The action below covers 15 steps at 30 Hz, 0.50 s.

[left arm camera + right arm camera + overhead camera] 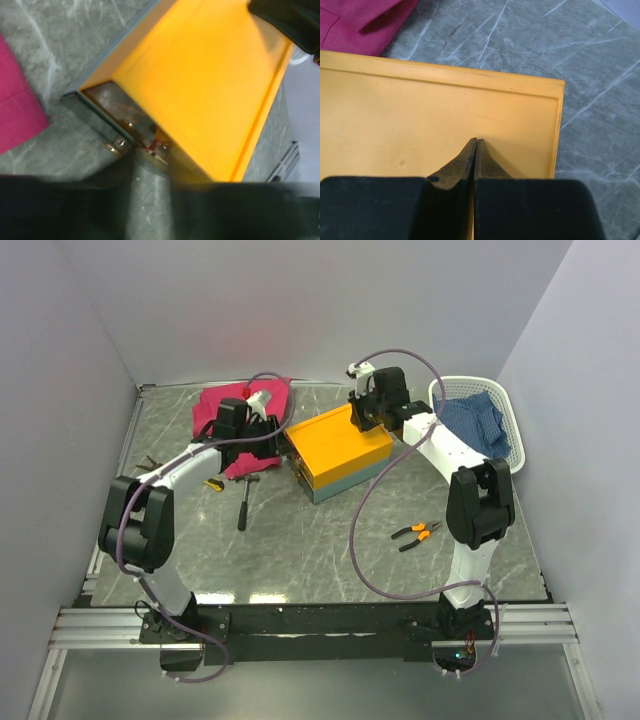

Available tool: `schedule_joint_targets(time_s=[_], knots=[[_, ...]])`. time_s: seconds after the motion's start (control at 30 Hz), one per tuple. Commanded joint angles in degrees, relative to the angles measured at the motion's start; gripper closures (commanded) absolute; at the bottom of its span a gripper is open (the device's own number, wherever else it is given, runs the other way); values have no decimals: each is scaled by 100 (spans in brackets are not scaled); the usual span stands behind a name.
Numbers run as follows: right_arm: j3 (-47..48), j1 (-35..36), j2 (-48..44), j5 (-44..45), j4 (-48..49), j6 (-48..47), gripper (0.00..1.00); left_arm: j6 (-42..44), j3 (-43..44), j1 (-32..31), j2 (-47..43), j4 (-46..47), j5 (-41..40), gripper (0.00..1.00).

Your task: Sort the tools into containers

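The orange-yellow toolbox (pixel 340 445) with a teal-grey base lies closed mid-table. My left gripper (pixel 278 440) is at its left end. In the left wrist view its jaws (pixel 150 167) stand open either side of the metal latch (pixel 152 145) on the toolbox (pixel 210 80). My right gripper (pixel 362 420) is shut and empty, its tips (pixel 476 142) on the toolbox lid (pixel 420 115) near its far right corner. A black-handled hammer (pixel 245 502), a yellow-black utility knife and orange-black pliers (pixel 415 532) lie on the table. The white basket (pixel 470 380) stands back right.
A blue checked cloth (pixel 478 425) fills the basket. A magenta cloth (pixel 235 410) lies behind the left gripper; it also shows in the left wrist view (pixel 15 115) and the right wrist view (pixel 360 20). Small dark tools (pixel 150 462) lie by the left wall.
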Motion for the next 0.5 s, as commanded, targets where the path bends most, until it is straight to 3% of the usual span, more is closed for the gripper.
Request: schedule_joint_targets(time_s=[0.0, 0.07, 0.17, 0.33, 0.47], knots=[[-342, 143, 158, -53, -878, -7, 100, 201, -72, 2, -752, -468, -266, 41], [-342, 143, 158, -44, -878, -24, 100, 166, -371, 11, -1139, -599, -407, 24], [-342, 143, 166, -44, -896, -24, 100, 43, -757, 46, -1412, -592, -706, 12], [-342, 143, 193, 26, -922, -51, 100, -580, -1215, 239, -1203, -187, -496, 13], [-403, 152, 140, 105, -905, -103, 100, -968, -1356, 424, -903, -12, -523, 22]])
